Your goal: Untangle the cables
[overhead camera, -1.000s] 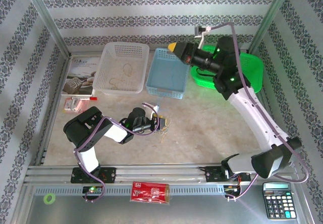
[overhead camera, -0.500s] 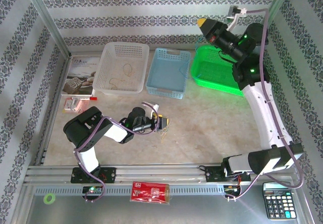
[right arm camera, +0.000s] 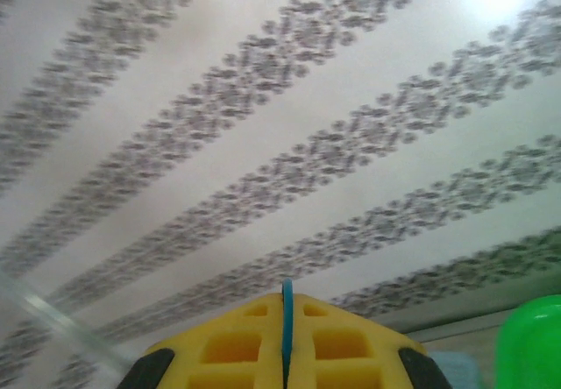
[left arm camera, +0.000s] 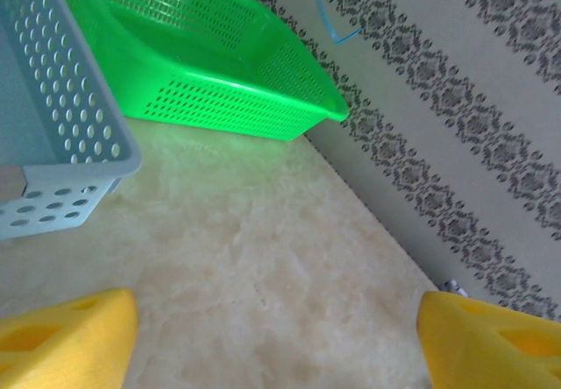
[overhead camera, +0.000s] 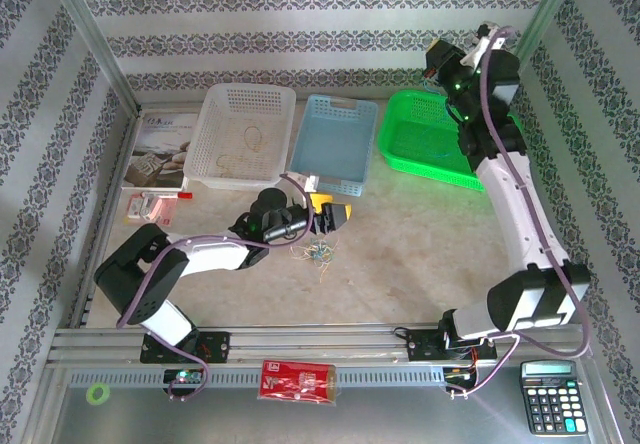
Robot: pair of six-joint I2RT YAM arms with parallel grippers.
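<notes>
Cables lie mid-tabletop beside wide, empty left gripper; right gripper pinches blue cable above far-right basket, likely to drop it

Cables: small loose heap of very thin cords, yellow, white & blue-green, lying flat on table, approx. in its middle, strands crossed over each other. One blue cord is well apart from the heap: seen edge-on as a thin vertical line, pinched btw. the yellow fingers of right gripper, up in the air before the wall.
</notes>
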